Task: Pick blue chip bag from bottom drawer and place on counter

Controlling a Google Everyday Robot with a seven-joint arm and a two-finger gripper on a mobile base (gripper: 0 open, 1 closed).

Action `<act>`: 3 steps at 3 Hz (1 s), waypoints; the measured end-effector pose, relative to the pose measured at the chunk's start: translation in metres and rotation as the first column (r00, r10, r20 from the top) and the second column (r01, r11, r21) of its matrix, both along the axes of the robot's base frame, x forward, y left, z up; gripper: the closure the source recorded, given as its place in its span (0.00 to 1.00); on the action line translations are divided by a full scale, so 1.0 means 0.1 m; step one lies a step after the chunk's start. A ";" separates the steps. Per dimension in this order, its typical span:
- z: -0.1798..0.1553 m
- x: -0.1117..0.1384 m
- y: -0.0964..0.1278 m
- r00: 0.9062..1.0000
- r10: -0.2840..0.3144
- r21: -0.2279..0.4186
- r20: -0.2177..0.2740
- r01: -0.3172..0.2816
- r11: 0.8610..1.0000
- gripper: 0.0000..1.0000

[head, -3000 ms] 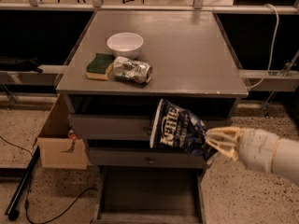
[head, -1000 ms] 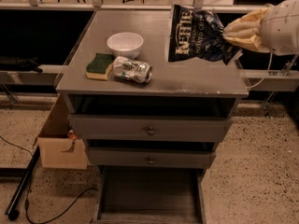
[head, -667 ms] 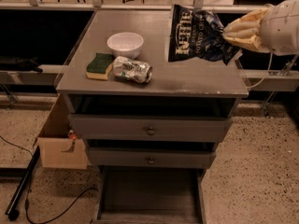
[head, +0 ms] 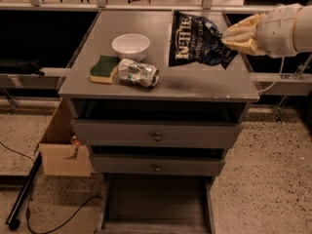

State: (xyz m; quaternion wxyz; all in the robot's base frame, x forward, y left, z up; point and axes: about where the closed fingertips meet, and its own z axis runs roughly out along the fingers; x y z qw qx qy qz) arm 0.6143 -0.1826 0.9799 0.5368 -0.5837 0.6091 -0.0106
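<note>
While fingers (head: 242, 35) clamp its right edge, the blue chip bag (head: 195, 40) hangs over the counter (head: 204, 89); lettering runs upward.

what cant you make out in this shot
1. Camera view: whether the blue chip bag, pinched by the gripper over the right side of the counter, touches it or hangs above; one angle only.
2. The arm is cut off by the right edge.
3. The front of the bottom drawer is cut off by the lower edge.
4. Label on the crushed can: too small to read.
</note>
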 end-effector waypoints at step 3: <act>-0.50 0.21 -0.19 0.994 -0.045 -0.001 -0.095 0.046 0.999 1.00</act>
